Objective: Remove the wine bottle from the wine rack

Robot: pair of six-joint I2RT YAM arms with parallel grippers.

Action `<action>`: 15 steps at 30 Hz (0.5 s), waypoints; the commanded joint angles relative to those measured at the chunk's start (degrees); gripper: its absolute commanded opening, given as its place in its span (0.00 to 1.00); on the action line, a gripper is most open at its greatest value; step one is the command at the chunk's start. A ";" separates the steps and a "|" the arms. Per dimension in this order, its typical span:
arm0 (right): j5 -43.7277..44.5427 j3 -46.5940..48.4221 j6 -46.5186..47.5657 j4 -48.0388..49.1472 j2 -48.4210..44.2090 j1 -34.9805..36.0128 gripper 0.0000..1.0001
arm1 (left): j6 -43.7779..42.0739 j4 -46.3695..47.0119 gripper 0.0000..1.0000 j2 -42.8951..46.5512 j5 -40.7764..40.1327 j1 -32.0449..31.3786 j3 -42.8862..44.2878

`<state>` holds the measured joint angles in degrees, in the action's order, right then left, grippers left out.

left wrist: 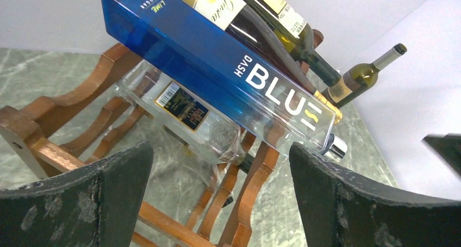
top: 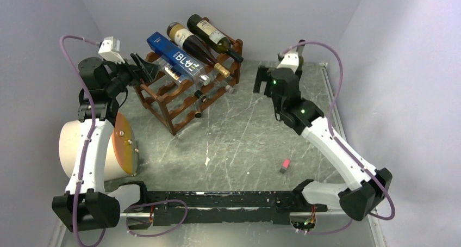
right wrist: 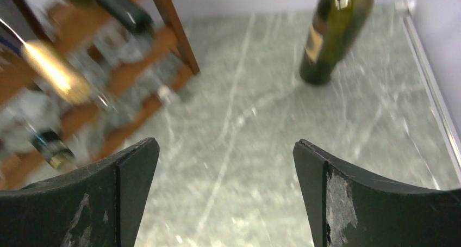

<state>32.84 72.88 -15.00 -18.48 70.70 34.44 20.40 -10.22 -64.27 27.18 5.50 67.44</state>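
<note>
1. Now, we have the wine bottle (right wrist: 332,35) off the wine rack (right wrist: 175,32). It stands on its base on the grey table (right wrist: 255,122), toward the far right corner and well apart from the rack.
2. Our right gripper (right wrist: 224,144) is released, with its jaws spread wide. Only bare tabletop shows between them, and nothing is in its hold.
3. From the right wrist, the bottle sits ahead of that gripper and off to the right, beyond the jaws and touching neither. The picture is blurred, so we can't read its label.
4. From above, the right gripper (top: 261,78) hangs just past the right end of the rack (top: 163,97). The arm covers the spot where the bottle stands, so we can't place it in that view.
5. Over on the other side, our left gripper (left wrist: 220,147) is also spread wide and empty. It sits at the rack's left end, facing the blue bottle (left wrist: 217,67) marked BLUE on the top tier, with a clear bottle (left wrist: 190,116) one tier below.
6. Through the left wrist, the wine bottle (left wrist: 359,77) shows far beyond the rack's other end, well away from this gripper.
7. On top of the rack, a cream-labelled bottle (top: 190,43) and a green bottle (top: 213,34) lie beside the blue one.
</note>
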 commanded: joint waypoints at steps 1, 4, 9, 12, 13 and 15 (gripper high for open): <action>-2.81 -6.88 -3.26 -10.78 -6.28 -0.33 1.00 | 2.54 4.17 0.98 1.10 1.95 -0.71 -0.36; -5.20 -9.98 -2.85 -13.24 -9.56 -0.27 1.00 | 3.19 -0.80 0.98 -0.16 0.64 -0.89 2.32; -5.33 -14.89 -7.50 -15.17 -14.01 -0.28 1.00 | 8.08 -12.06 0.98 -3.58 -5.13 -2.60 9.50; -3.35 -19.24 -10.50 -16.06 -16.06 -0.33 1.00 | 11.43 -18.84 0.98 -7.57 -11.68 -6.55 15.38; -1.83 -19.62 -11.84 -16.96 -16.16 -0.31 1.00 | 12.63 -22.75 0.98 -9.76 -13.50 -7.61 18.63; 1.00 -19.56 -15.10 -19.03 -16.10 -0.29 1.00 | 13.91 -28.17 0.98 -13.81 -16.11 -10.13 25.65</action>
<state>29.17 54.19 -23.29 -33.47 55.09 34.17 29.52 -26.13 -72.60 18.96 -0.75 83.33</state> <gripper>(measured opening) 0.997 0.981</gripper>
